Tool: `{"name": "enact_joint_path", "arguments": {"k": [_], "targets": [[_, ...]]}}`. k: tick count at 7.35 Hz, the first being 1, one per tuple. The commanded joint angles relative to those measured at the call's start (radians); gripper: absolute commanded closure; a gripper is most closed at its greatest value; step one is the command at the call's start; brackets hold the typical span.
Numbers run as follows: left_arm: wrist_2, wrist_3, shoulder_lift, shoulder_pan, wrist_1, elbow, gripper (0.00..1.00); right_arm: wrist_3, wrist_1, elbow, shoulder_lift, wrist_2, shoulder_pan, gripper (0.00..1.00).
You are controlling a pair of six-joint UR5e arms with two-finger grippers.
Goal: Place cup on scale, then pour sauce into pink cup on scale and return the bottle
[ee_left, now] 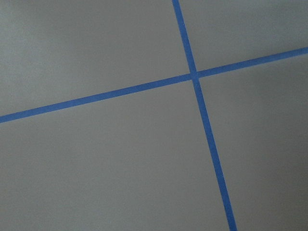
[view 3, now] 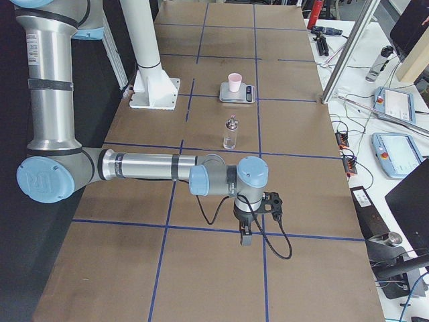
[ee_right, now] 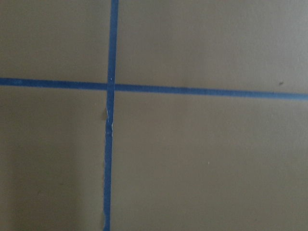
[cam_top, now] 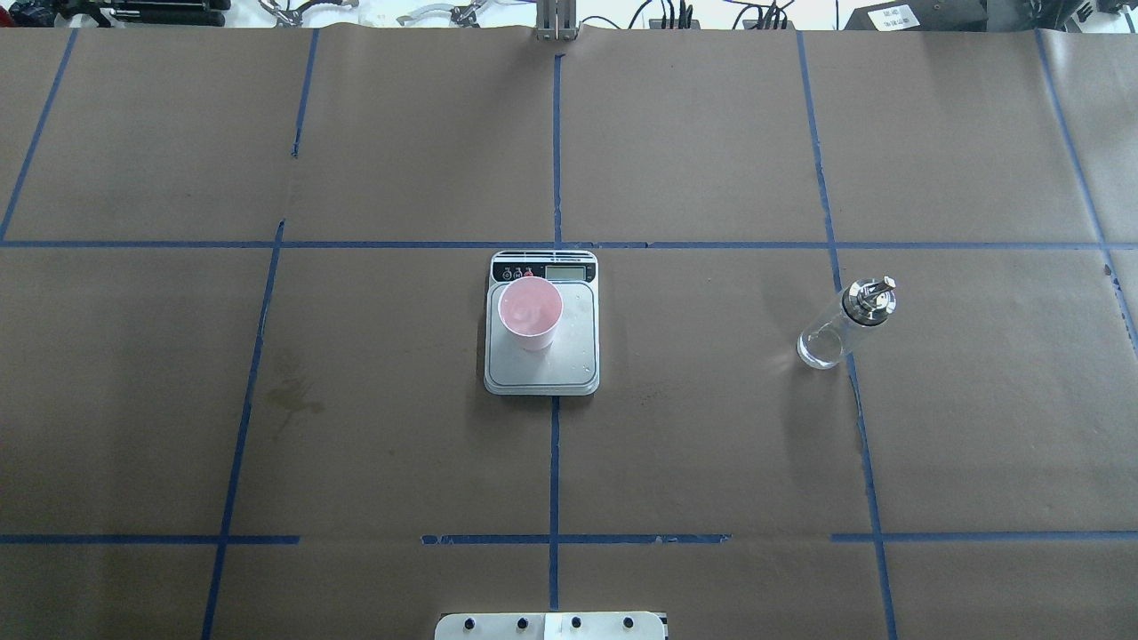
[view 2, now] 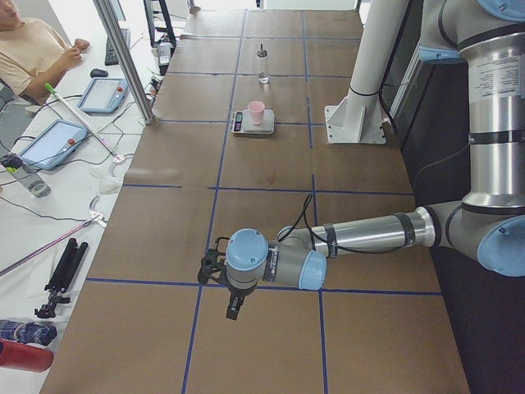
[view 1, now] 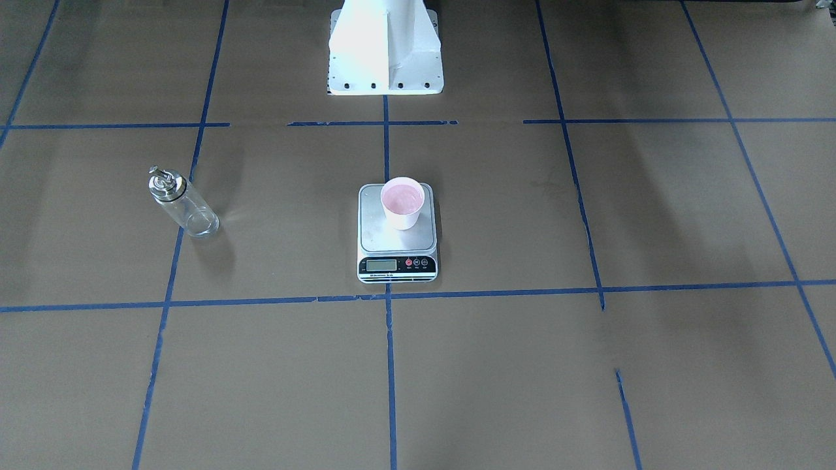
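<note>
**Cup on scale, bottle apart, both arms at the worktop's ends**

The overhead and front-facing views held no arm at all. They showed the cup (cam_top: 530,311) upright on the steel platform of the scale (cam_top: 569,373), nearer the display strip. The bottle (cam_top: 845,322) stood upright just beside a blue tape line (cam_top: 869,462), well apart from the scale on the robot's right.

Only the side views carried the arms. The left arm (view 2: 369,234) lay stretched low across the brown worktop (cam_top: 711,444), its left tool (view 2: 233,310) pointing straight down over a tape line. The right arm (view 3: 141,166) lay likewise at the opposite end, its right tool (view 3: 244,236) pointing down too. From those views alone I cannot tell whether either tool's fingers were spread or pressed together.

Each wrist camera showed nothing but paper and a crossing of tape.

A line of print ran under the scale's LCD (view 1: 381,265) and marks sat by its buttons, all too small to read.
</note>
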Motion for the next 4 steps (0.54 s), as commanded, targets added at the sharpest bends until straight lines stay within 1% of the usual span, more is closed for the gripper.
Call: {"name": "enact_joint_path", "arguments": {"k": [1, 2, 4], "targets": [[0.0, 0.0, 0.001, 0.0, -0.005, 0.006, 0.0, 0.006, -0.146, 0.022, 0.006, 0.053, -0.002, 0.0], [0.0, -0.002, 0.001, 0.0, -0.005, 0.005, 0.0, 0.003, -0.051, 0.027, -0.008, 0.07, -0.002, 0.0], [0.0, -0.002, 0.001, 0.0, -0.005, 0.003, 0.0, 0.009, -0.036, 0.025, -0.013, 0.078, -0.002, 0.0]]}}
